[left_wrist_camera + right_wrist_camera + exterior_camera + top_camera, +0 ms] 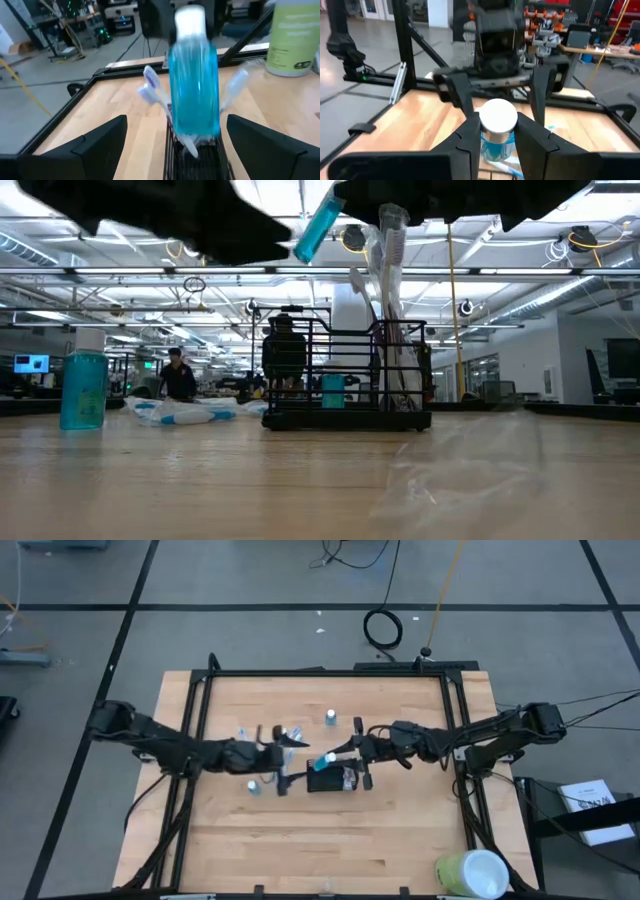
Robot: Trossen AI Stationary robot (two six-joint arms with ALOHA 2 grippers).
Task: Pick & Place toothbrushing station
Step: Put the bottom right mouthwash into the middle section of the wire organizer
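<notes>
Above the toothbrushing station (pixel 333 780) — right gripper (pixel 498 131) holding blue bottle (pixel 498 131).

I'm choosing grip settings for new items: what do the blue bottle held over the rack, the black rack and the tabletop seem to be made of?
Blue bottle, in the right gripper: likely clear plastic, glossy; blue liquid shows through, with a white cap.
Rack: thin black wire, probably coated metal; you can see through its open grid.
Tabletop: light wood with visible grain and board seams, a smooth, slightly shiny finish.
</notes>
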